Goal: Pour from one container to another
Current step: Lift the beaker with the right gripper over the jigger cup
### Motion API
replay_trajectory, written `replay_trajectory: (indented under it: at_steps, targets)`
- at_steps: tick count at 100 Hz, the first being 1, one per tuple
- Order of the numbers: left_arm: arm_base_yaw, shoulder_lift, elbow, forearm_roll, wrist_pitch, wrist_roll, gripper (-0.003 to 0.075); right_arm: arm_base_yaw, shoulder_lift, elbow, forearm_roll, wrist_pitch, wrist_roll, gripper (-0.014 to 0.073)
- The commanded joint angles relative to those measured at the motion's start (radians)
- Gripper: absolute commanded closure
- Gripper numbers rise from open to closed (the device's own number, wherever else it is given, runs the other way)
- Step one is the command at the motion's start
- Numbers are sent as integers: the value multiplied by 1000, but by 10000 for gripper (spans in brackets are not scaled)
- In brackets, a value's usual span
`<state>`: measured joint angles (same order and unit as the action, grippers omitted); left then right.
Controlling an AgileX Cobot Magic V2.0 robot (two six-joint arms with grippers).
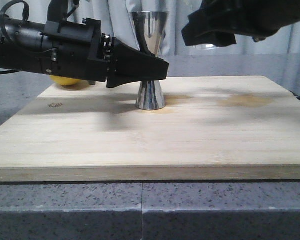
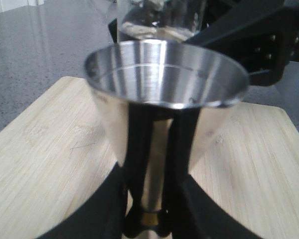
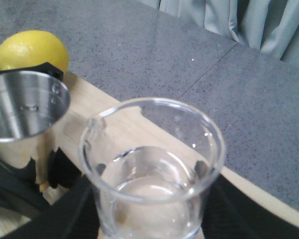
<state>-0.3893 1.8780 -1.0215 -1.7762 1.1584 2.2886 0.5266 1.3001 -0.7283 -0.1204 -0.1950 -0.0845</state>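
Note:
The steel jigger (image 1: pixel 150 95) stands upright on the wooden board (image 1: pixel 140 145), its gold-banded waist hidden in the front view by my left gripper (image 1: pixel 159 69). The left wrist view shows that gripper (image 2: pixel 149 219) shut on the jigger (image 2: pixel 164 74) at the gold band, and the upper cup looks empty. My right gripper (image 1: pixel 215 30) hangs above and to the right of the jigger. It is shut on the clear glass beaker (image 3: pixel 154 164), which holds a little clear liquid. The beaker's lip points toward the jigger's rim (image 3: pixel 25 104). The beaker (image 2: pixel 159 20) also shows just behind the jigger in the left wrist view.
A yellow lemon (image 1: pixel 70 81) lies at the board's back left corner, behind the left arm; it is the lemon (image 3: pixel 32 50) beyond the jigger. The board rests on a grey speckled counter (image 1: pixel 140 210). Grey curtains hang at the back.

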Motion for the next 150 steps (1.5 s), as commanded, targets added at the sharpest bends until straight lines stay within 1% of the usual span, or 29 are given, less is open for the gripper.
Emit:
replay_trajectory:
  at_steps: [1,16,35,47,62,87,95,114,150]
  targets:
    - [-11,-40,-27,-75,99,-2,584,-5,-35,-66,-34,-38,-10,337]
    - [-11,-40,-27,-75,99,-2,584,-5,-35,-145,-60,64,-10,337]
    - [-11,-40,-27,-74,101,-2,584,-2,-35,-230,-93,242,-10,337]
    - [-11,-40,-42,-60,107,-14,584,-2,-35,-263,-116,301,-12,337]
    - [-13,-40,-104,-7,109,-99,584,-1,-38,-282,-140,338,-29,337]
    - [-13,-40,-166,44,111,-160,584,1,-47,-289,-142,343,-80,337]
    - [-13,-40,-166,59,111,-165,584,3,-47,-298,-144,351,-96,337]
    - [-13,-40,-166,74,111,-167,584,51,-45,-332,-144,389,-185,337]
    - [-13,-40,-166,74,111,-167,584,61,-29,-359,-231,421,-185,337]
